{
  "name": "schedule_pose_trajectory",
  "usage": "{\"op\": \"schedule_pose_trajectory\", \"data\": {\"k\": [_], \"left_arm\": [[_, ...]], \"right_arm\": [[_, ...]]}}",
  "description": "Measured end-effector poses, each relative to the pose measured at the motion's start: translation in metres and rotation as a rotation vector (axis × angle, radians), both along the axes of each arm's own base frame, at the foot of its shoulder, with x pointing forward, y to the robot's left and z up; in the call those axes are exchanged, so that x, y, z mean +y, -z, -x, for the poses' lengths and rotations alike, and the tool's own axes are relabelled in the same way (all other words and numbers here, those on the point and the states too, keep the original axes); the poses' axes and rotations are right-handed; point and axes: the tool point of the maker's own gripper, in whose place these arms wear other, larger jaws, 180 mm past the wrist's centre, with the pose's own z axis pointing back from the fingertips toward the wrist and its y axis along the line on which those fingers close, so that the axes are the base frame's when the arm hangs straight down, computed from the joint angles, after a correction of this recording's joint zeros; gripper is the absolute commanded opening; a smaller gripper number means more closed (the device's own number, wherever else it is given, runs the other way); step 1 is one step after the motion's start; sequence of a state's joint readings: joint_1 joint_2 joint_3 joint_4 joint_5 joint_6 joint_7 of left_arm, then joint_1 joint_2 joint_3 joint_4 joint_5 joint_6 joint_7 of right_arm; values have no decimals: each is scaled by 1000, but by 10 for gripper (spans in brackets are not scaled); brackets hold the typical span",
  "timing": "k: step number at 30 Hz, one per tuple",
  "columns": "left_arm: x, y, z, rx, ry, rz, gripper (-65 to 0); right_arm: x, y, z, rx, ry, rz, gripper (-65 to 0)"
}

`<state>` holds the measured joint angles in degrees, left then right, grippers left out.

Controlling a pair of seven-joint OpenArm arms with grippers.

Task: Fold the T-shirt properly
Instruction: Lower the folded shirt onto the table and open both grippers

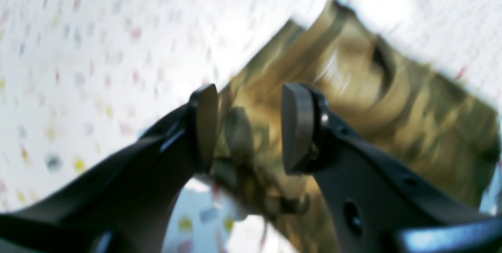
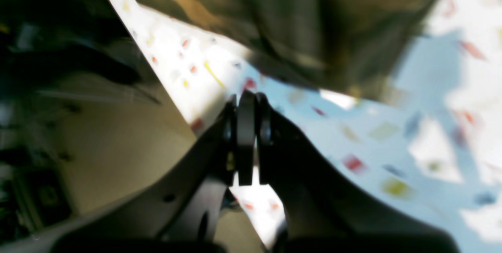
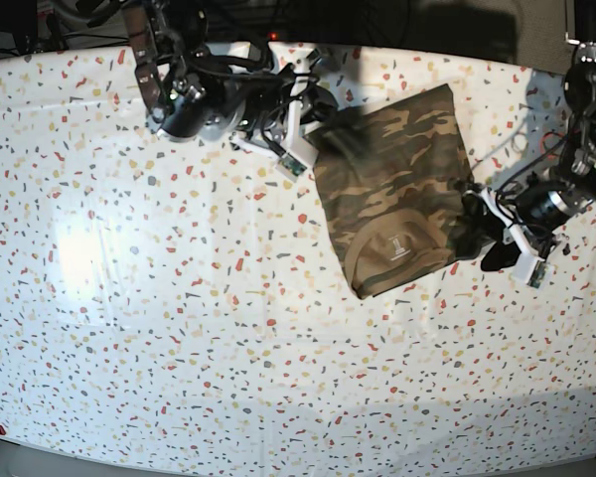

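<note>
The camouflage T-shirt lies folded into a narrow rectangle on the speckled table, right of centre, with its tan neck patch facing up near the front end. My left gripper is at the shirt's right front edge. In the left wrist view it is open, with blurred cloth showing between and beyond the fingers. My right gripper hovers at the shirt's far left corner. In the right wrist view it is shut and empty, just short of the shirt's edge.
The table's edge runs close to my right gripper, with a drop to dim floor beyond. Dark cables and equipment crowd the far side behind the right arm. The left arm's body stands at the far right.
</note>
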<state>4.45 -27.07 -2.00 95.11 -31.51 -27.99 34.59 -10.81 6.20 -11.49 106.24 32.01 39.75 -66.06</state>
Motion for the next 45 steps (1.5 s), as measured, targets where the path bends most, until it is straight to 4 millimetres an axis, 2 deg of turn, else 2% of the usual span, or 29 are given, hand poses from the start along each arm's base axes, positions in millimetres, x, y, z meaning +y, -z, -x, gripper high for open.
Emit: {"op": "schedule_pose_trajectory", "data": {"k": [3,7,9,13,17,21,26,30,34,38,45], "left_arm": [[15,12,17,18,-52,11,-390],[26,27,40,60,-89,17,-390],[26,39,55,103,-89,14,-390],[31,58,79,164,-116,-18,-390],[49,74,87,121,-211,-90,-390],[47,96,94,151,-266,-23,-390],[33,102,90,135,-264,55,-390],[26,101,84,126,-275,79,-390],[20,98,73,124,-263,82,-390],[19,96,64,121,-251,79,-390],[20,94,56,110,-233,35,-390]], "right_arm": [[-23,-13,-17,-54,71,30,-650],[-55,-12,-43,-143,187,102,-650],[-58,-15,-50,-183,210,101,-650],[-50,-18,-57,-213,227,40,-650],[-53,-8,-63,-244,249,87,-650],[-58,3,-72,-272,298,105,-650],[-44,16,-77,-241,279,96,-650],[-11,9,-73,-233,242,36,-650],[16,12,-57,-201,180,36,-650],[28,19,-44,-192,151,65,-650],[29,30,-22,-145,151,64,-650]]}}
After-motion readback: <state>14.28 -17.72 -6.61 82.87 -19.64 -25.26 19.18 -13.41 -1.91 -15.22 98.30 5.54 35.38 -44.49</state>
